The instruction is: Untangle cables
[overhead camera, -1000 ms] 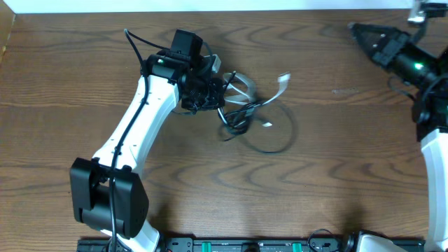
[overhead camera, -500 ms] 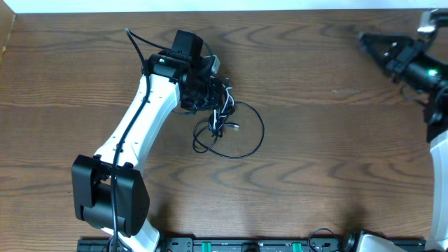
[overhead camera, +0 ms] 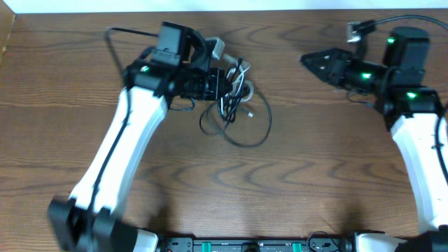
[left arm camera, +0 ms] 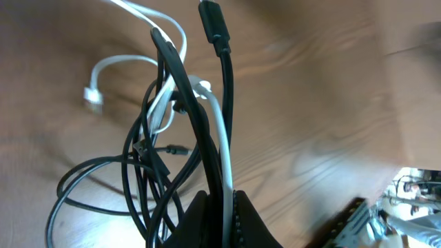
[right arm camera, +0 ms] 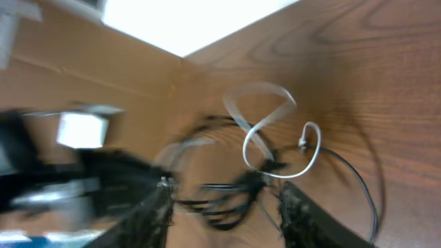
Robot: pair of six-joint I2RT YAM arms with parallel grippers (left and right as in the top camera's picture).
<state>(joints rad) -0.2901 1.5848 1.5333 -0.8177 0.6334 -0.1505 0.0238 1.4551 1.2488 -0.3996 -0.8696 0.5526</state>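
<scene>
The cables hang as one tangle from my left gripper (overhead camera: 227,85), which is shut on them left of the table's middle. In the left wrist view the jaws of the left gripper (left arm camera: 222,201) pinch a black cable (left arm camera: 180,83) and a white cable (left arm camera: 219,131) side by side. A white plug (left arm camera: 91,100) hangs above the wood, and a black plug (left arm camera: 213,24) points away. The black cable's loop (overhead camera: 257,129) hangs above the table. My right gripper (overhead camera: 311,61) is open and empty at the far right, pointing left at the tangle. Its view is blurred, with the right gripper (right arm camera: 224,213) framing the white cable (right arm camera: 275,141).
The wooden table (overhead camera: 315,161) runs back to a white strip (overhead camera: 210,5) along its far edge. A brown board (overhead camera: 5,35) stands at the far left. A black rail (overhead camera: 245,245) with green parts lines the near edge.
The right arm has swung left toward the middle and its jaws have opened. The left arm has shifted, carrying the tangle a little right and toward the far edge.
</scene>
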